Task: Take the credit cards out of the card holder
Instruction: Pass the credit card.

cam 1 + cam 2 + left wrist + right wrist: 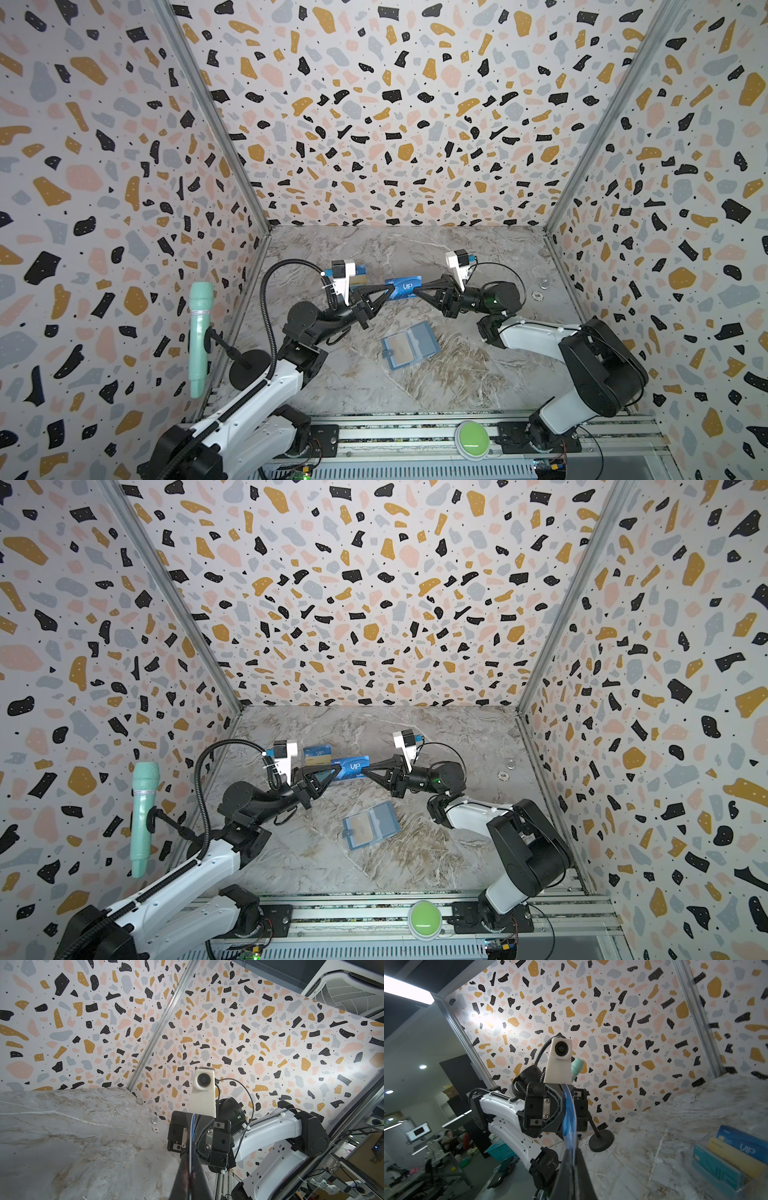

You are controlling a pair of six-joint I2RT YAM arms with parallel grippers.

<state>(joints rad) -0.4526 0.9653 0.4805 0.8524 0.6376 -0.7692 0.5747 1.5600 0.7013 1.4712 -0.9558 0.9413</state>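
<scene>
I log credit card [405, 286] long axis 9-to-3 o'clock: left gripper [387, 292] pinches its 9 end, right gripper [417, 289] pinches its 3 end; card holder [409, 345] at 6.

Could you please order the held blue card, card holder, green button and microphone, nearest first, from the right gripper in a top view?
1. blue card, in the right gripper
2. card holder, open, nearer front
3. green button, front edge
4. microphone, far left

Left arm [266, 386]: reaches inward over counter [457, 374]; pincer [385, 294] clamped on card [405, 286] end.
Right arm [536, 328]: reaches inward, facing it; pincer [419, 290] clamped on card's other end.
</scene>
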